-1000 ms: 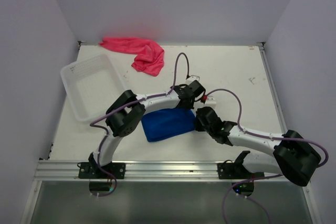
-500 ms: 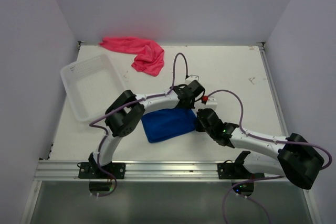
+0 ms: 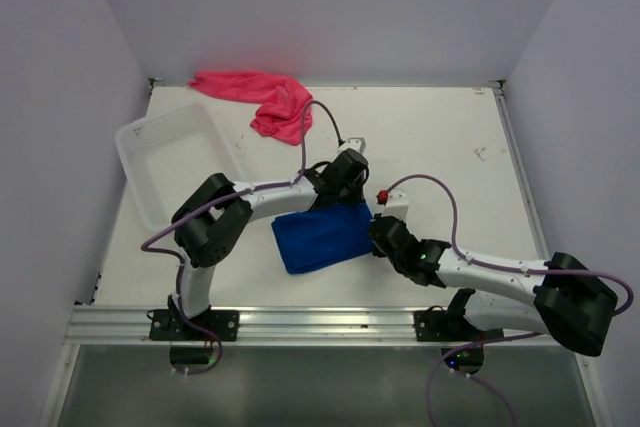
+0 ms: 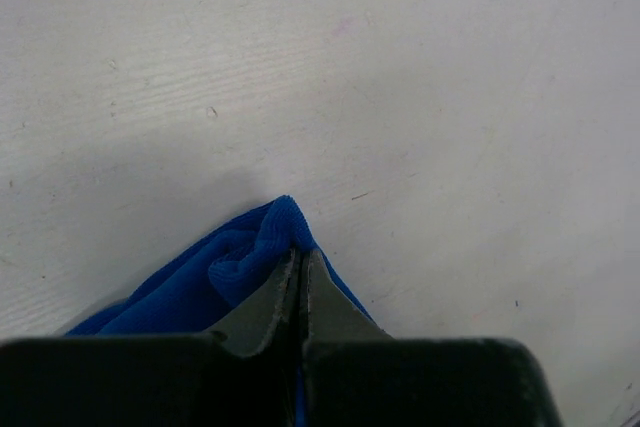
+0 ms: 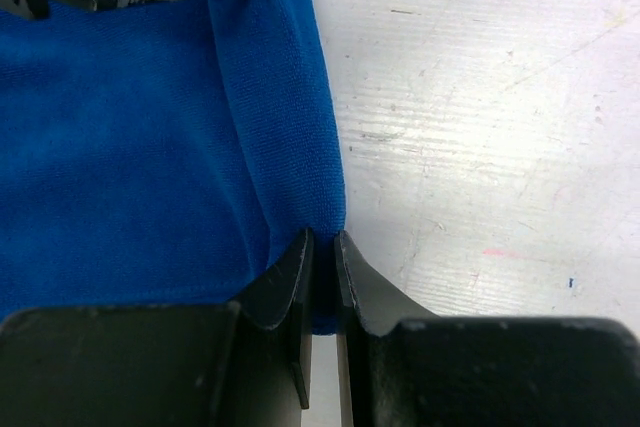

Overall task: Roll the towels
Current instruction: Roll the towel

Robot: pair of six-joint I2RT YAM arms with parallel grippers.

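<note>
Leftward is where my left arm point(image 3: 262, 191) has swung over the past second: its elbow now sits nearer the basket point(image 3: 150, 139), and the wrist has pulled a little to the left with it. My right gripper point(image 3: 375, 237) has stayed about where it was. The blue towel point(image 3: 320, 236) lies about where it was, folded flat between the two arms near the middle of the table.

My left gripper point(image 3: 354, 203) is at the towel's far right corner. On its wrist camera the left gripper point(image 4: 300, 259) is pressed together, with the tip of the blue towel point(image 4: 235, 272) pinched and bunched up into a small peak.

On the right wrist camera the right gripper point(image 5: 322, 244) is nearly closed, nipping the folded right edge of the blue towel point(image 5: 130, 137) at its near corner. A rolled-over fold runs up that edge, away from the gripper.

The pink towel point(image 3: 265, 95) lies crumpled at the far edge of the table, well apart from both grippers, just beyond the basket's far corner.
</note>
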